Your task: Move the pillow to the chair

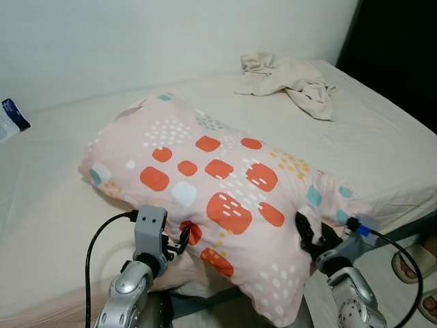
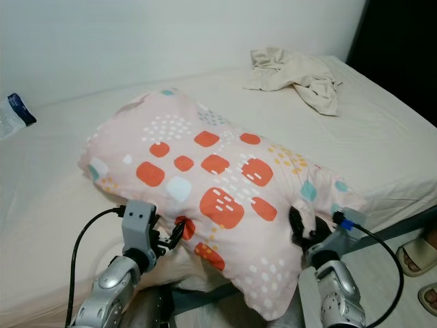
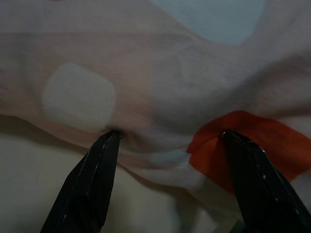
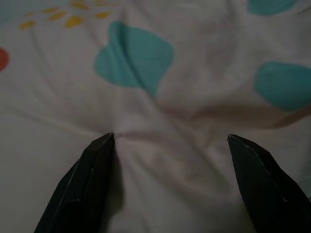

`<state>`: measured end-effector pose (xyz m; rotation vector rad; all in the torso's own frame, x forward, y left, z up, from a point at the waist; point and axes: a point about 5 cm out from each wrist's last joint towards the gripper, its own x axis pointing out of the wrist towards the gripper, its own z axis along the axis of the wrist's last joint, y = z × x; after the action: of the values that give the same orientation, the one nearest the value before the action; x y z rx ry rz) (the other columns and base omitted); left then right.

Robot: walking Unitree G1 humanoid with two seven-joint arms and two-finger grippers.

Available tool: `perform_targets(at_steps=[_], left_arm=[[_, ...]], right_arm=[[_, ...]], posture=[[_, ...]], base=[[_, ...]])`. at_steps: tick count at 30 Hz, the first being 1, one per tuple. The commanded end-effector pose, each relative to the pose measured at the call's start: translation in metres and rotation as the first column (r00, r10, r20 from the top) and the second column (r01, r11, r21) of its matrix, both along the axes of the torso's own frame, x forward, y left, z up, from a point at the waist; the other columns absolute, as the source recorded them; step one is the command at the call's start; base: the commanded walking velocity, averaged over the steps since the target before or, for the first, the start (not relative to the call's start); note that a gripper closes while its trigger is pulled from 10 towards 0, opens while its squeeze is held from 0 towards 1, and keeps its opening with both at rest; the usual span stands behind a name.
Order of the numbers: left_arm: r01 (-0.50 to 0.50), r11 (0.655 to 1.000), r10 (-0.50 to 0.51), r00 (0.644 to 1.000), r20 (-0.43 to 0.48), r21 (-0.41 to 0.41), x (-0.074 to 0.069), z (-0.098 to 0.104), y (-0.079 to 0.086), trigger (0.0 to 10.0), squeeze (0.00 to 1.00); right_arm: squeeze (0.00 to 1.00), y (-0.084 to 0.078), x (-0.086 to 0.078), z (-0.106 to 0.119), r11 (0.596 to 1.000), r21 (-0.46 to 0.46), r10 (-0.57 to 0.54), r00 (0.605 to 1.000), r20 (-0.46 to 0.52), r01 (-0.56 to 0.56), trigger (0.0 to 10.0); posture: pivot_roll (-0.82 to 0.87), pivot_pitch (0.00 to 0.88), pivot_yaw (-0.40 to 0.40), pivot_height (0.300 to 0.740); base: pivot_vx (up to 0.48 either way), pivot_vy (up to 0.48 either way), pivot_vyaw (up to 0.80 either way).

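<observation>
Two claws spread at the pillow's near edge, the grasp not yet made.

From my head views, my left claw [image 1: 179,240] and right claw [image 1: 311,236] press against the pillow [image 1: 218,191], which lies on the bed [image 1: 61,205] ahead of both and overhangs the bed's edge between them; crumpled cloth [image 1: 290,80] sits far beyond, a slipper [image 1: 408,265] on the floor outside my right claw. Left wrist view: fingers [image 3: 92,179] wide apart, fabric bulging between. Right wrist view: fingers [image 4: 87,179] equally wide, tips denting the cover. I judge both must pinch, then lift clear backward; no chair is visible.
</observation>
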<state>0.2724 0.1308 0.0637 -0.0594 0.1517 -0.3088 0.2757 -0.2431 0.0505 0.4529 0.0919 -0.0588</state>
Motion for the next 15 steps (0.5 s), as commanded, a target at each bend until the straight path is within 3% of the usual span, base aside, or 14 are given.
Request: perform_targets(at_steps=[1, 9, 12, 15], left_arm=[[-0.009, 1.000, 0.009, 1.000, -0.020, 0.002, -0.003, -0.003, 0.006, 10.0, 0.00], [0.004, 1.000, -0.004, 1.000, -0.007, -0.011, -0.003, 0.003, 0.002, 10.0, 0.00], [0.006, 1.000, -0.006, 1.000, -0.004, -0.015, -0.002, 0.005, 0.001, 10.0, 0.00], [0.011, 1.000, -0.011, 1.000, 0.003, -0.020, -0.003, 0.008, 0.001, 10.0, 0.00]], right_arm=[[0.00, 0.000, -0.004, -0.008, 1.000, 0.012, -0.015, 0.999, -0.046, 0.016, 10.0], [0.00, 0.025, 0.017, 0.016, 0.982, 0.059, 0.168, 0.970, 0.175, -0.181, 10.0], [0.00, 0.028, 0.021, 0.015, 0.980, 0.061, 0.177, 0.972, 0.157, -0.188, 10.0], [0.00, 0.029, 0.025, 0.002, 0.984, 0.068, 0.159, 0.985, 0.069, -0.164, 10.0]], posture=[[-0.01, 0.188, 0.072, 0.570], [-0.01, 0.192, 0.082, 0.570], [0.00, 0.193, 0.083, 0.570], [0.00, 0.197, 0.084, 0.570]], base=[[0.000, 0.000, 0.00], [0.000, 0.000, 0.00], [0.000, 0.000, 0.00], [0.000, 0.000, 0.00]])
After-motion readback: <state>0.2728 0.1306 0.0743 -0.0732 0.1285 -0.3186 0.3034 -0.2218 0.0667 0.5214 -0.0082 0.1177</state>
